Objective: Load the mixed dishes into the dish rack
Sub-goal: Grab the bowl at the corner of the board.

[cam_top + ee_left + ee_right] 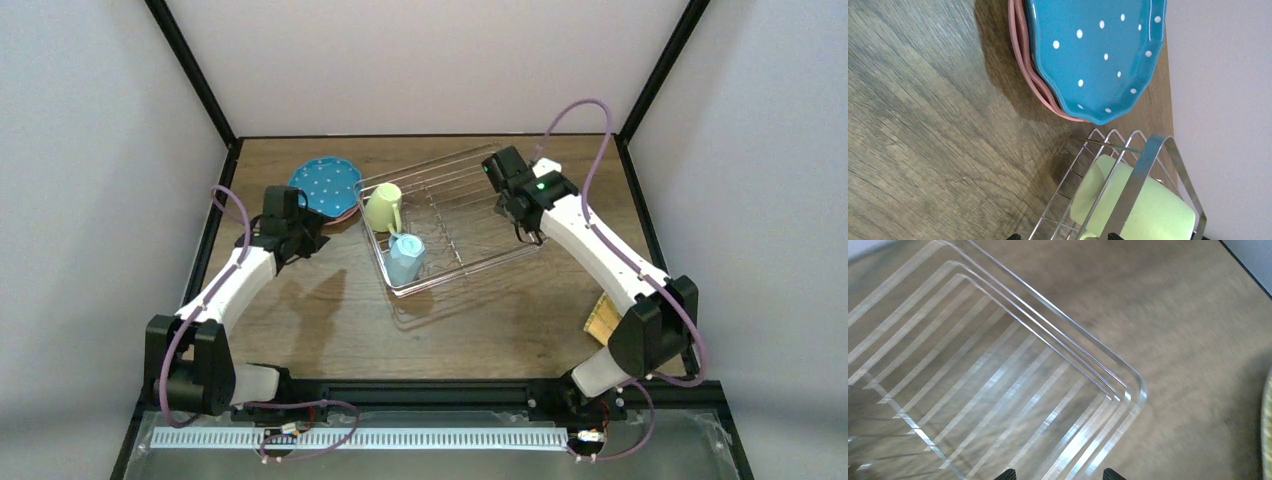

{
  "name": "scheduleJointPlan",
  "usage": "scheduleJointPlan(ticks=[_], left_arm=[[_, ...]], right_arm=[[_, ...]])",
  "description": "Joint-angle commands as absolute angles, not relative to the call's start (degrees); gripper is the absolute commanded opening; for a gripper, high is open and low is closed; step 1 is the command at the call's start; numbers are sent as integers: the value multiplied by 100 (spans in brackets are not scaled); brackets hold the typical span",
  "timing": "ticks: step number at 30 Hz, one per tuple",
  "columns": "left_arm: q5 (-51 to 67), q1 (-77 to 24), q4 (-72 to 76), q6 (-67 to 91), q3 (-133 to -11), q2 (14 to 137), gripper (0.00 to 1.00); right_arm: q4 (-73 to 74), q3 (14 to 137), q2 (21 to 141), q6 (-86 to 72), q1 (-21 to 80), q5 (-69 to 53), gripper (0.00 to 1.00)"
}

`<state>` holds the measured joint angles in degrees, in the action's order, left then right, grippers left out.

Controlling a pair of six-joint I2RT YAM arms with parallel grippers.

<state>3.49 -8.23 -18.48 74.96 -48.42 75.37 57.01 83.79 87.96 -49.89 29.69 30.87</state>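
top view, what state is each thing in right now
dish rack, on table, holds two mugs
pale green mug, inside rack
light blue mug, inside rack
blue dotted plate, outside rack, stacked on pink plate
left hand, open, empty
right hand, open, empty, above rack corner

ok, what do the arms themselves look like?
Left arm and right arm match: white tapered links and chunky black joint housings. The left claw and right claw are black. A purple cable loops along each arm. A green light shows at the right wrist.

A wood-grain table point(330, 330) sits enclosed by plain pale walls point(420, 60) and black corner struts point(189, 60).
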Motion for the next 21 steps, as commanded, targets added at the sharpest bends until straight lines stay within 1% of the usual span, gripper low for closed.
scheduleJointPlan(ticks=[1,7,11,15,18,21], left_arm=[[550,-805,-1657,7557,-4788,7518,100],[698,-808,-1565,7457,-4674,7316,100],[699,-809,-1556,7365,-4581,7136,100],[748,-809,-1568,7208,-4678,7085,100],[824,-809,-1569,7165,-4730,6994,100],[862,-815,-1517,7188,-4726,6941,100]], right_arm=[[6591,7749,8518,-6605,2881,3313,99],[6813,7001,7800,-7405,2816,3375,99],[6857,6759,7457,-7498,2555,3478,99],[6789,6694,7376,-7300,2049,3642,99],[6724,6598,7441,-7107,1557,3538,99],[6412,6242,7415,-6829,1020,3269,99]])
